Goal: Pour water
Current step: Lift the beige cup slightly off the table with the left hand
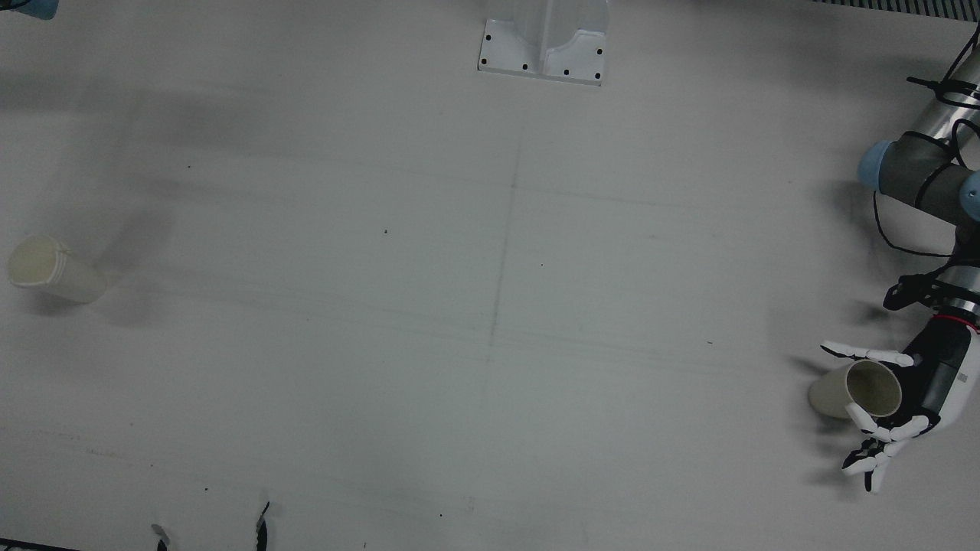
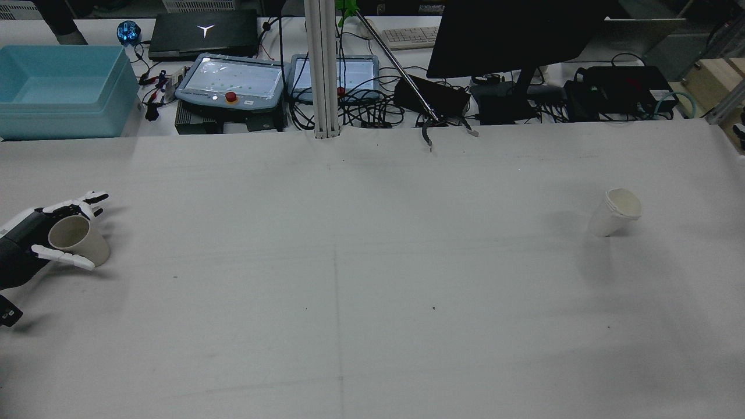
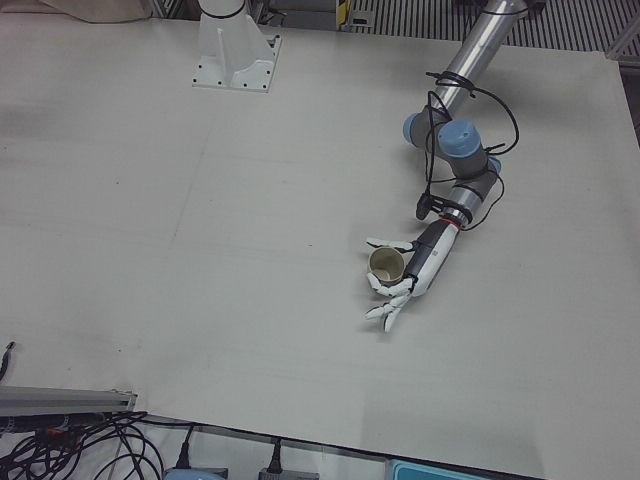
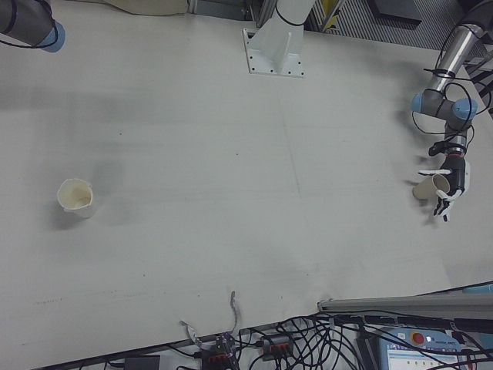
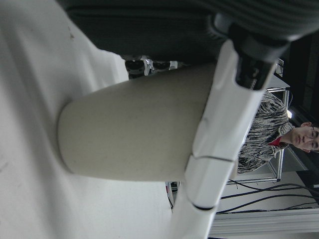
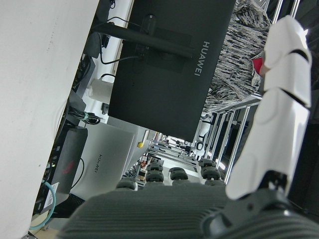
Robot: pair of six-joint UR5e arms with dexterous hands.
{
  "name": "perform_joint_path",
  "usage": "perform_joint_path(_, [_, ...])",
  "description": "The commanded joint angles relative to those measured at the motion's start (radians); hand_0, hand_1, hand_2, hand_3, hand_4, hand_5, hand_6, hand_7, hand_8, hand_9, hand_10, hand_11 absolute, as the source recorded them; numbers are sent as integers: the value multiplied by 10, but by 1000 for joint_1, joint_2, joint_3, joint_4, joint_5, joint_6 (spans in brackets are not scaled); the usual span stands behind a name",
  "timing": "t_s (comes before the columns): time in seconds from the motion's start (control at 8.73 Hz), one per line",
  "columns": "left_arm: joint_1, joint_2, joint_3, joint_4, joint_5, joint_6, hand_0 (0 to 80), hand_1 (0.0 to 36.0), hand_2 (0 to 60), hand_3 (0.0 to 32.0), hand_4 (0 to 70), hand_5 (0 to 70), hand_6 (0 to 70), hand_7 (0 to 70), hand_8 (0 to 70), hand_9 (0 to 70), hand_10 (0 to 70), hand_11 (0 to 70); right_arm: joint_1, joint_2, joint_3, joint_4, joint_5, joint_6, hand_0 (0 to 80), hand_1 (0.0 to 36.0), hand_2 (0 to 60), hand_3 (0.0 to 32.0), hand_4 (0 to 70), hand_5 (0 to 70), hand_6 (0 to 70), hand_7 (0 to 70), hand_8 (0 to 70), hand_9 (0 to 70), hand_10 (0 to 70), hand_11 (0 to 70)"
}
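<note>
Closing around a paper cup (image 1: 857,389), the left hand (image 1: 907,405) sits around the middle of its own half of the surface (image 1: 490,306), with fingers (image 1: 865,352) spread on either side of the cup wall. The left hand view shows one finger lying against the cup's side, yet the front view leaves a gap on the other side, so I judge the grasp as forming rather than secured; whether the cup is truly held I cannot tell. The cup stands upright with its mouth facing up, its base apparently on the surface.

The second cup (image 1: 50,269), ribbed at the rim, stands well apart on the opposite half of the surface, upright or nearly so. The right hand shows only in its own camera as a finger (image 6: 279,99) held up in the air over nothing; it is mostly open. The right arm's elbow (image 4: 31,23) is just visible at a corner of the right-front view.

The step in hand looks like the pick-up of the pouring cup. The next move probably calls for firming the grip, lifting level so nothing spills, and carrying it across. The wide middle is bare, so travel room is generous. The risk lies near the surface edge, well away from the left hand, where a slipped cup could roll off.
</note>
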Motion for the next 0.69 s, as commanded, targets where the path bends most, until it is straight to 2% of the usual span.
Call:
perform_joint_path(0.0, [4,1,-43,62,-2,-35,800,360,161,0,594,700,166,171,52,35,73,148,0,0,1,2,0,8,492,187,130,16,0,53,59,0,51,72,0,0])
perform_joint_path(0.11, [4,2,-65,79,-2,-35,800,360,505,0,607,700,163,166,52,33,73,147,2,0,1,2,0,10,492,188,128,18,0,54,59,0,51,72,0,0])
perform_joint_path(0.23, [3,4,-94,107,0,-47,800,360,600,0,620,700,164,166,52,33,73,146,5,0,1,2,0,11,493,189,130,22,0,54,60,0,53,75,0,0])
perform_joint_path(0.46, [0,9,-174,226,3,-132,800,360,600,0,639,700,164,165,50,30,70,142,6,0,2,3,0,13,495,190,127,22,0,54,56,0,47,68,0,0])
perform_joint_path(0.57, [-2,15,-215,254,3,-135,800,360,600,0,631,700,162,161,50,28,70,141,6,0,-1,3,-2,8,495,191,127,22,0,54,54,0,48,69,0,0])
